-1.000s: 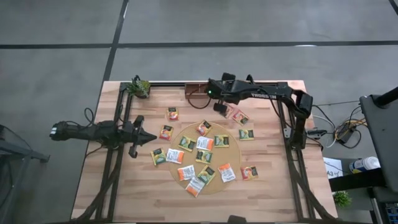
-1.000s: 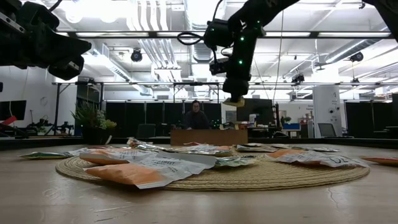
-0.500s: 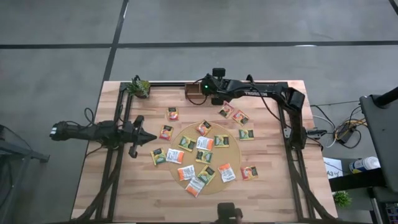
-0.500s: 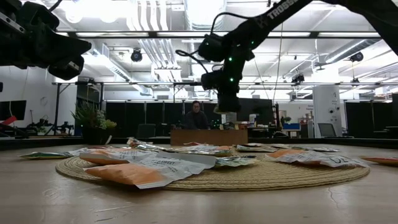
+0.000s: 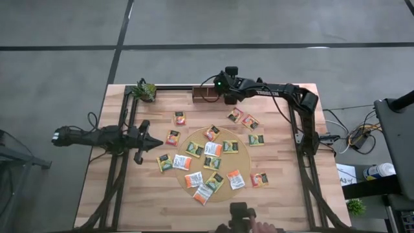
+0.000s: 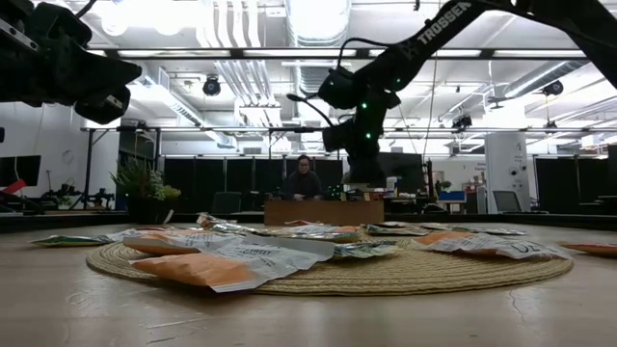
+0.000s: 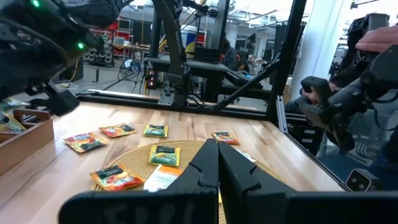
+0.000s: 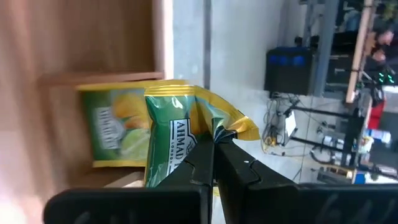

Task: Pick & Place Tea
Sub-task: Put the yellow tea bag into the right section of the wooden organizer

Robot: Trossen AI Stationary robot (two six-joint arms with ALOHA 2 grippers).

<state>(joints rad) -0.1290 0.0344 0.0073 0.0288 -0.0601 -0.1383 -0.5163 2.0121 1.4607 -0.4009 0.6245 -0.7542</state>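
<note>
So the right claw [image 5: 220, 83] has swung from the mat's upper right to the wooden tray [image 5: 204, 94] at top centre, clamped on a green tea sachet [image 8: 180, 134]. We reckon it drops next. Left claw [image 5: 157, 140] sits pinched together at left.

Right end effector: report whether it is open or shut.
Shut: the right end effector pinches a green tea sachet by its edge, above the wooden tray, where another green sachet lies.
</note>
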